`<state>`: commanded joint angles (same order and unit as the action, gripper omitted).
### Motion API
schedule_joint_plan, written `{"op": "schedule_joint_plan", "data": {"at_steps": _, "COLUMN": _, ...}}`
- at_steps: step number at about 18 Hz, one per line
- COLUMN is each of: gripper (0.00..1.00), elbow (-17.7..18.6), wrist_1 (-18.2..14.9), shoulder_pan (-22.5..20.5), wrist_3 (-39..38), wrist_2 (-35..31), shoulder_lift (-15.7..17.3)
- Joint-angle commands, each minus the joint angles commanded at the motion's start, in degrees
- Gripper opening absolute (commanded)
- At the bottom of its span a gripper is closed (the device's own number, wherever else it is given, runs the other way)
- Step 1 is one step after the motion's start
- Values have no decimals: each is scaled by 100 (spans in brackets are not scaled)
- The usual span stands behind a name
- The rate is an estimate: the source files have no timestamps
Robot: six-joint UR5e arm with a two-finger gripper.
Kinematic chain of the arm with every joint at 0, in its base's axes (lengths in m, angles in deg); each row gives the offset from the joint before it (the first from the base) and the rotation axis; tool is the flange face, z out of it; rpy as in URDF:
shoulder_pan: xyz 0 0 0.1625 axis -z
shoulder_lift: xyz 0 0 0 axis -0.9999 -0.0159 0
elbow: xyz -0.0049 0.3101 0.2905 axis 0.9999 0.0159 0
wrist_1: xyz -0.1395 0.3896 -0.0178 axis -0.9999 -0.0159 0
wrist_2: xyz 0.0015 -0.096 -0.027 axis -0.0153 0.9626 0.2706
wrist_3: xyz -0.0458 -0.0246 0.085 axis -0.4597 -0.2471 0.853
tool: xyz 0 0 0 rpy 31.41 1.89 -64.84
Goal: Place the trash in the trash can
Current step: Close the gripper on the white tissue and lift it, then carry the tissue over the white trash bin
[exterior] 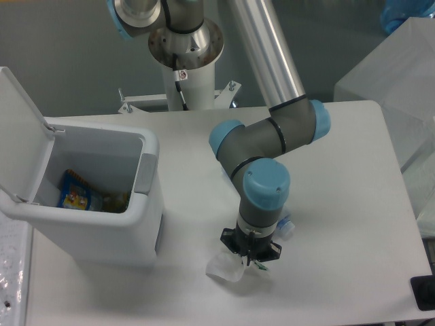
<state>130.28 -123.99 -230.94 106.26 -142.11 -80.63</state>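
The crumpled white plastic wrapper lies on the white table just below and left of my gripper [249, 257]. The fingers point straight down and look shut on the wrapper's right edge, which is bunched up between them. Behind my wrist, only the cap end of the clear bluish plastic bottle [286, 227] shows; the rest is hidden by the arm. The white trash can [129, 234] stands at the left with its flip lid [20, 129] swung open. It sits roughly a hand's width left of the wrapper.
A colourful wrapper [75, 194] lies inside the bin. The arm's base column [185, 51] rises at the table's back edge. Translucent boxes [397, 81] stand beyond the right edge, and a black object [424, 292] sits at the front right corner.
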Motion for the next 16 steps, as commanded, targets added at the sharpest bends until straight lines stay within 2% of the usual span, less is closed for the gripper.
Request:
{"op": "schedule_joint_plan", "data": {"at_steps": 2, "gripper": 0, "elbow": -35, "wrist_1": 0, "shoulder_pan": -97, "wrist_3": -53, "wrist_2": 254, "shoulder_lift": 140}}
{"op": "schedule_joint_plan", "data": {"at_steps": 6, "gripper": 0, "elbow": -245, "wrist_1": 0, "shoulder_pan": -290, "wrist_3": -561, "wrist_2": 1238, "shoulder_lift": 483}}
{"op": "schedule_joint_plan", "data": {"at_steps": 9, "gripper": 0, "elbow": -413, "wrist_1": 0, "shoulder_pan": -335, "wrist_3": -703, "wrist_2": 1722, "shoulder_lift": 580}}
{"op": "schedule_joint_plan", "data": {"at_steps": 12, "gripper": 0, "elbow": -396, "wrist_1": 0, "shoulder_pan": -282, "wrist_3": -712, "wrist_2": 1907, "shoulder_lift": 826}}
{"op": "schedule_joint_plan", "data": {"at_steps": 16, "gripper": 0, "elbow": -369, "wrist_1": 0, "shoulder_pan": -308, "wrist_3": -887, "wrist_2": 2671, "shoulder_lift": 1291}}
